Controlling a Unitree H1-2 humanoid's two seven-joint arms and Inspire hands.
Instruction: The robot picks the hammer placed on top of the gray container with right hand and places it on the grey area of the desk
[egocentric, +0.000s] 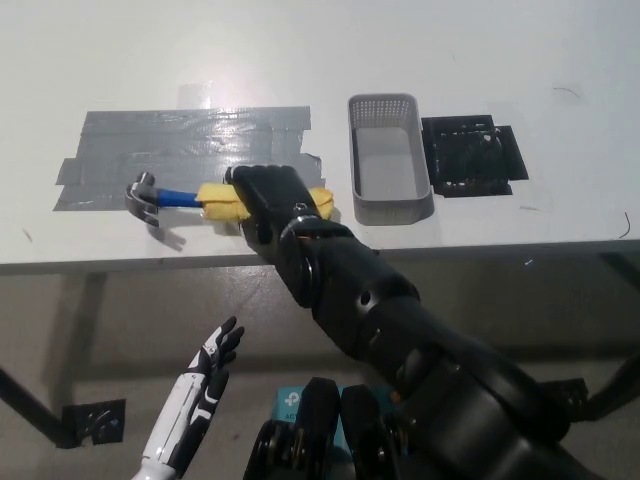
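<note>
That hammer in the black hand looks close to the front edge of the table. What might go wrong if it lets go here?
The right hand grips the hammer over the grey area's near border, so its head may end up off the grey. The table edge is near; a bouncing hammer might roll off. The left hand hangs below the table, open.

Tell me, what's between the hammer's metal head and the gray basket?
In the head view, the hammer's blue and yellow handle and the black right hand shut on it lie between the hammer head and the gray basket.
</note>
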